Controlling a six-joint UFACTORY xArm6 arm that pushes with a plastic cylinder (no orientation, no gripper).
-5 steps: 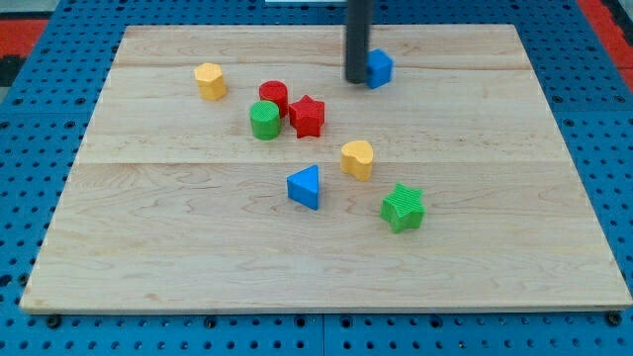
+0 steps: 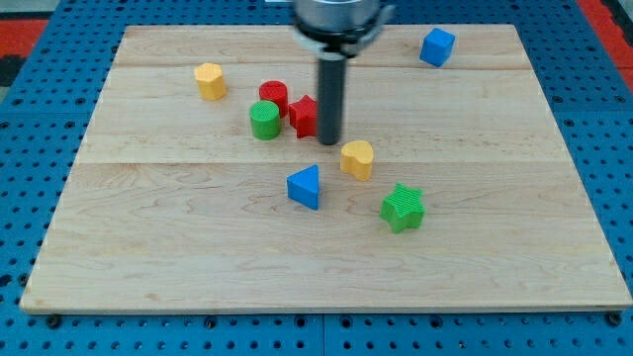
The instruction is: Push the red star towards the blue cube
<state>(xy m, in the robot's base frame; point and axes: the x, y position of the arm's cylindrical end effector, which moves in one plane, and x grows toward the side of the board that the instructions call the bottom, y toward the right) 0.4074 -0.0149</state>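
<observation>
**A:** Where did you have my tip (image 2: 329,141) at that moment?

**B:** You had it down on the board (image 2: 514,227), just at the view's right of the red star (image 2: 304,116). The rod crossed in front of the star's right edge, so I could not tell whether the two touched or only stood side by side.

**A:** And the blue cube (image 2: 436,46)?

**B:** It sat near the board's top edge, well to the view's right of the star and higher in the view. You could see open wood between them, and the rod stood on the cube's side of the star.

**A:** What crowded the star?

**B:** A red cylinder (image 2: 273,97) lay just up and to the view's left of it, and a green cylinder (image 2: 264,121) just to its left. The three formed a tight cluster; the two cylinders looked to be touching.

**A:** The others?

**B:** One yellow block (image 2: 357,158) sat just below and to the right of the tip. A blue triangle (image 2: 305,187) lay below that, toward the view's left, with a green star (image 2: 403,207) toward the lower right. Another yellow block (image 2: 209,80) stood apart at the upper left.

**A:** Jaws?

**B:** You had none to report: the arm ended in a plain rod, with nothing held.
</observation>
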